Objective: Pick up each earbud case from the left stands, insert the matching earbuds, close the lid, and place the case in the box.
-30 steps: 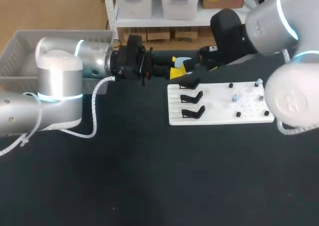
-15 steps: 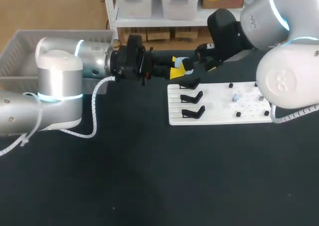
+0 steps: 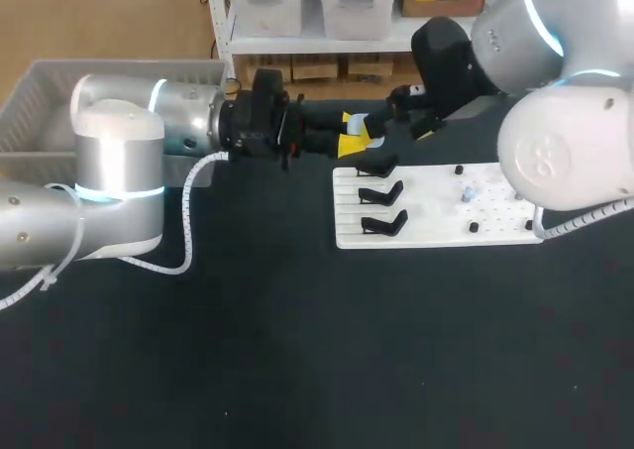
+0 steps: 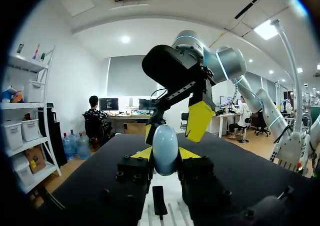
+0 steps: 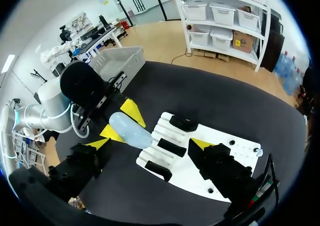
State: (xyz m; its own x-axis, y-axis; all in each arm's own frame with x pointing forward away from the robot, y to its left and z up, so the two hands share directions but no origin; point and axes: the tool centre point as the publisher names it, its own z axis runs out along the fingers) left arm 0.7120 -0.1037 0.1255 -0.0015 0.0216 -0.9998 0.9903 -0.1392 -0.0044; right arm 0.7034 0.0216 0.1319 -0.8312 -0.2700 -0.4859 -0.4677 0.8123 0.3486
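Upper middle of the head view: the left gripper (image 3: 349, 136) is clamped on a pale blue earbud case (image 4: 165, 148), just above the upper-left corner of the white stand board (image 3: 436, 211). The right gripper (image 4: 174, 127) hovers close over the case, fingers spread apart, above the dark surface (image 3: 297, 350).

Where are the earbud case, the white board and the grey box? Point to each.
earbud case (image 4: 165, 147), left wrist view, middle of its rounded shell.
white board (image 3: 426, 211), head view, bare middle of its top.
grey box (image 3: 38, 102), head view, its slatted wall.
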